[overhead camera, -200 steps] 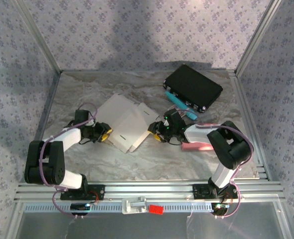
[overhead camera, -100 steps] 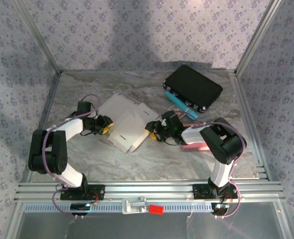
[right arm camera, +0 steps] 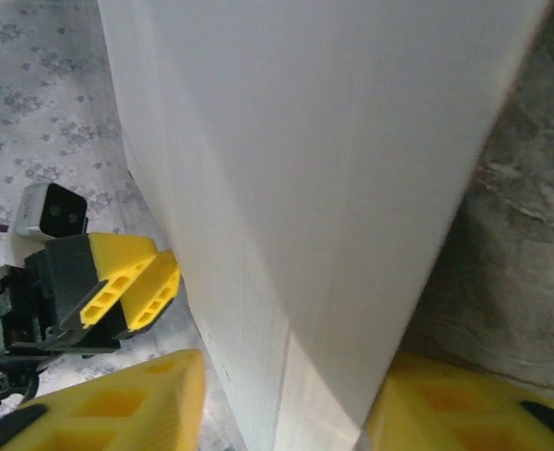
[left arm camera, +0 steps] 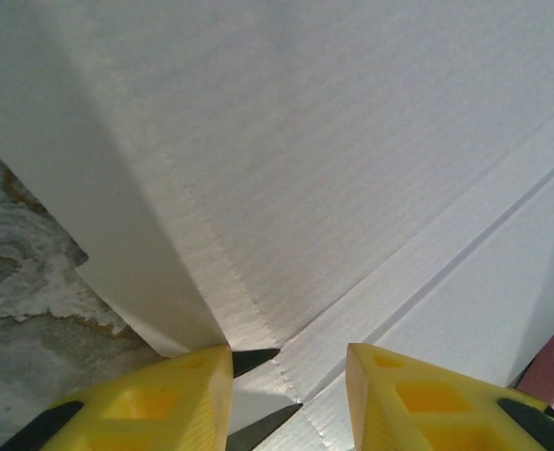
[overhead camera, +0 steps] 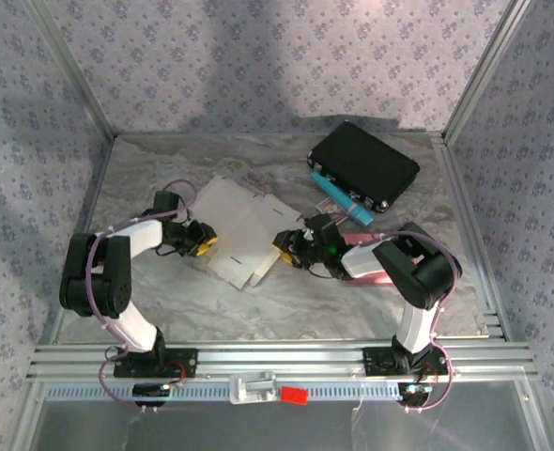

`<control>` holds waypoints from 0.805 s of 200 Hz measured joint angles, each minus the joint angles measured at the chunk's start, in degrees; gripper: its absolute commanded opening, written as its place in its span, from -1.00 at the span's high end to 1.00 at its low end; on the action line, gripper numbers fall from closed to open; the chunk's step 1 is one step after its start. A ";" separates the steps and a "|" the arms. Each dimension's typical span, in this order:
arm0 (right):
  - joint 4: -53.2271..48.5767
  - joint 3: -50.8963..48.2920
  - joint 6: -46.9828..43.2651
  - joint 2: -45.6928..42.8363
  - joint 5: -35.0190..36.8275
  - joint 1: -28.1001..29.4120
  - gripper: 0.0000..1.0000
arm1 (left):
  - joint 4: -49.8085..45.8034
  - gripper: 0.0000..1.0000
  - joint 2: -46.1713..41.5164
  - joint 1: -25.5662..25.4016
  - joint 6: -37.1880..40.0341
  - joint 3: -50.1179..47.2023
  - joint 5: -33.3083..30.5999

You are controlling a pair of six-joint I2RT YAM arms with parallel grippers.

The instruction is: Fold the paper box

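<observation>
The white paper box (overhead camera: 238, 230) lies partly unfolded mid-table, its flaps spread. My left gripper (overhead camera: 199, 242) is at its left edge. In the left wrist view that gripper (left arm camera: 288, 395) stands open, a creased panel (left arm camera: 352, 169) under its tips and a raised flap against one yellow finger (left arm camera: 178, 399). My right gripper (overhead camera: 284, 246) is at the box's right edge. In the right wrist view it (right arm camera: 282, 404) is open astride an upright panel (right arm camera: 324, 188), with a gap beside the left finger (right arm camera: 117, 404). The left gripper (right arm camera: 131, 282) shows beyond it.
A black case (overhead camera: 363, 166) sits at the back right with a blue pen-like object (overhead camera: 341, 199) in front of it. A pink flat object (overhead camera: 366, 274) lies under the right arm. Metal frame posts and patterned walls bound the marble table (overhead camera: 286, 301).
The left gripper has moved right, up to the box's left edge. The right gripper has slid left along the box and its jaws have narrowed. The box has shifted slightly.
</observation>
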 measured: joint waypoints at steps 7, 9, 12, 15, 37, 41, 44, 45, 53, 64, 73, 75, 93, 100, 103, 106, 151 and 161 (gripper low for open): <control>0.94 -0.11 0.48 0.00 0.17 0.00 0.28 | -0.11 0.26 0.04 0.00 0.17 0.13 -0.02; 1.14 -0.13 0.76 0.00 0.24 0.00 0.29 | -0.15 0.26 0.04 0.00 0.20 0.15 0.00; 1.40 -0.13 0.83 0.00 0.28 0.00 0.32 | -0.13 0.26 0.04 0.00 0.20 0.17 0.00; 1.77 -0.13 0.90 0.00 0.26 0.00 0.34 | -0.17 0.26 0.04 0.00 0.22 0.22 -0.02; 2.97 -0.15 1.81 -0.02 0.74 -0.02 0.49 | -0.33 0.26 0.07 0.00 0.39 0.35 -0.26; 3.10 -0.15 1.84 -0.02 0.74 -0.02 0.51 | -0.33 0.26 0.07 0.00 0.39 0.35 -0.28; 3.13 -0.15 2.03 -0.02 0.85 -0.02 0.53 | -0.33 0.26 0.07 0.00 0.42 0.37 -0.31; 3.13 -0.15 2.01 -0.02 0.85 -0.02 0.54 | -0.33 0.26 0.07 0.00 0.39 0.37 -0.31; 3.19 -0.15 2.10 -0.02 0.87 -0.02 0.60 | -0.33 0.27 0.07 0.00 0.42 0.37 -0.42; 3.21 -0.15 2.32 -0.02 1.07 -0.02 0.67 | -0.35 0.27 0.11 0.00 0.42 0.37 -0.55; 3.19 -0.15 2.25 -0.04 1.29 -0.02 0.73 | -0.42 0.27 0.11 0.00 0.46 0.44 -0.72; 3.19 -0.15 2.19 -0.07 1.29 -0.02 0.75 | -0.48 0.27 0.11 0.00 0.46 0.48 -0.74; 3.08 -0.15 2.27 -0.33 1.53 -0.02 0.89 | -0.72 0.26 0.11 0.00 0.61 0.72 -1.07; 3.02 -0.15 2.23 -0.57 1.62 -0.02 0.92 | -0.90 0.26 0.11 0.00 0.63 0.81 -1.11; 2.95 -0.15 2.32 -0.70 1.70 -0.02 0.93 | -1.01 0.26 0.11 0.00 0.63 0.90 -1.11; 2.89 -0.15 2.27 -0.81 1.68 -0.02 0.94 | -1.07 0.25 0.11 0.00 0.63 0.96 -1.11; -0.24 0.98 2.21 -2.82 1.88 -0.07 1.00 | -2.54 0.17 0.00 -0.66 0.55 2.29 -1.55; -1.66 1.84 2.21 -3.43 1.99 -0.17 1.00 | -3.58 0.14 -0.52 -0.90 0.57 3.23 -2.34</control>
